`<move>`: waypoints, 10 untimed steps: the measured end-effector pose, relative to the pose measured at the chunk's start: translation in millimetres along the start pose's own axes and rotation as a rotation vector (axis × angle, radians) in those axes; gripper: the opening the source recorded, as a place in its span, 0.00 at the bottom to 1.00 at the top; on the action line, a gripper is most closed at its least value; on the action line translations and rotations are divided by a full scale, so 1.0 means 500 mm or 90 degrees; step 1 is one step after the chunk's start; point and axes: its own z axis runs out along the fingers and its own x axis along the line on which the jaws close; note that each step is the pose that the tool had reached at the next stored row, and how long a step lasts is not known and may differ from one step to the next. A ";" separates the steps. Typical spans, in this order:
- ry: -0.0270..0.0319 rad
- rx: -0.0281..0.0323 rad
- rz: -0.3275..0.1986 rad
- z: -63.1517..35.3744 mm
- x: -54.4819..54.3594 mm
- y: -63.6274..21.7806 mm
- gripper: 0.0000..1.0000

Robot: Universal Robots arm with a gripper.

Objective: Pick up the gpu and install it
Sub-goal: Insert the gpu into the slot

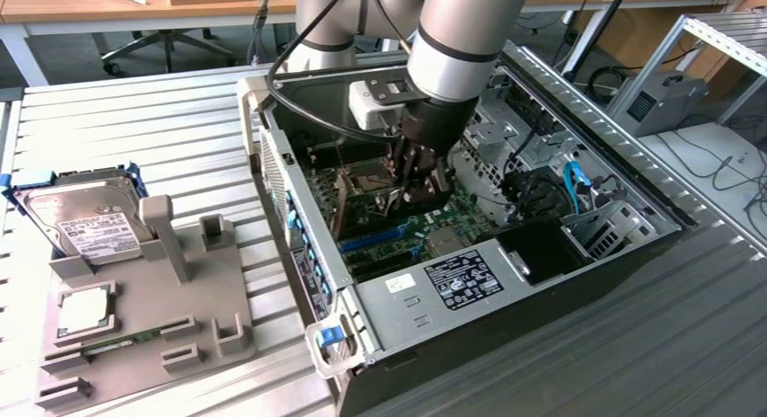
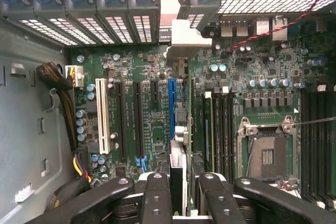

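The tool [image 1: 419, 194] is clamped on the gpu [image 2: 178, 129], held edge-on over the blue slot [image 2: 171, 106]; inside the computer case [image 1: 504, 318].

A robotics lab or hardware workshop. An open computer case [image 1: 480, 255] lies on a ribbed metal bench [image 1: 144, 129], its motherboard [image 2: 157, 103] exposed. Beside the case stands a grey parts fixture [image 1: 144, 309] holding a hard drive [image 1: 84, 219]. Behind the case are wooden desks [image 1: 108, 4], an office chair base [image 1: 156, 44] and loose cables [image 1: 731, 165].
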 end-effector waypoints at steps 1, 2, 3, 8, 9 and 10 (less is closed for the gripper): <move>0.0000 0.0000 0.000 0.001 0.000 0.000 0.26; 0.0000 0.0000 0.000 0.001 0.000 0.001 0.26; 0.0000 0.0000 0.000 0.002 0.000 0.001 0.26; 0.0000 0.0000 0.000 0.006 0.000 0.003 0.26; 0.0000 0.0000 0.000 0.007 0.000 0.004 0.26; 0.0000 0.0000 0.000 0.007 0.000 0.004 0.26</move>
